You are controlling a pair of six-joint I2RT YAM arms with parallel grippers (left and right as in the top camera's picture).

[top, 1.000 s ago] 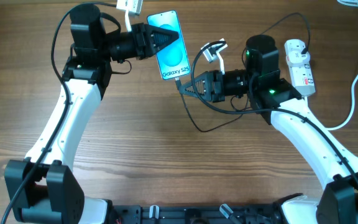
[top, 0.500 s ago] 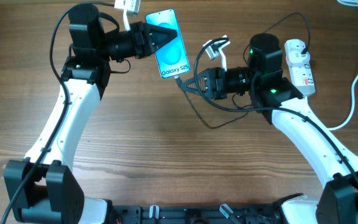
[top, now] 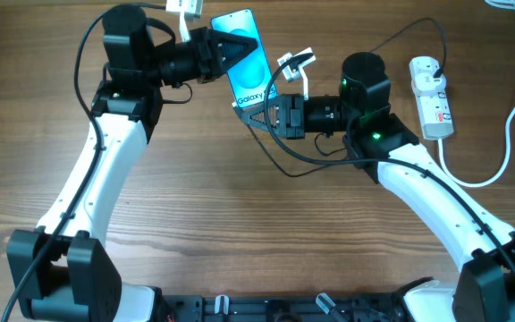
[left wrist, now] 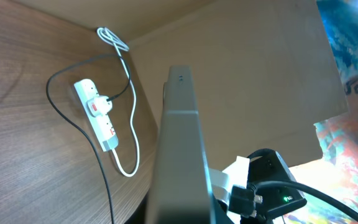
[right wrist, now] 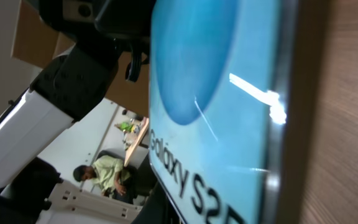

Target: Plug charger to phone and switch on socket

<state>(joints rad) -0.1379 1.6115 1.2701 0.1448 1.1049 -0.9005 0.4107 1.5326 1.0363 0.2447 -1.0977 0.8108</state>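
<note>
In the overhead view my left gripper (top: 238,49) is shut on the phone (top: 254,82) and holds it above the table, teal screen up. My right gripper (top: 264,113) is at the phone's lower short edge, shut on the charger, whose thin black cable (top: 286,164) loops down and back to the socket (top: 429,97). The plug tip is hidden between the fingers and the phone. The right wrist view has the phone screen (right wrist: 216,93) in its middle. The left wrist view shows the phone edge-on (left wrist: 182,155) and the socket (left wrist: 98,121) beyond it.
The socket's white cable (top: 508,134) runs off the right of the wooden table (top: 240,233). A plug (left wrist: 96,107) sits in the power strip, with the black cable (left wrist: 73,121) leading from it. The right arm's wrist camera (left wrist: 272,186) is close beside the phone.
My right gripper has moved left and up, from a short gap below the phone to its lower edge. The left gripper and phone have stayed nearly in place.
</note>
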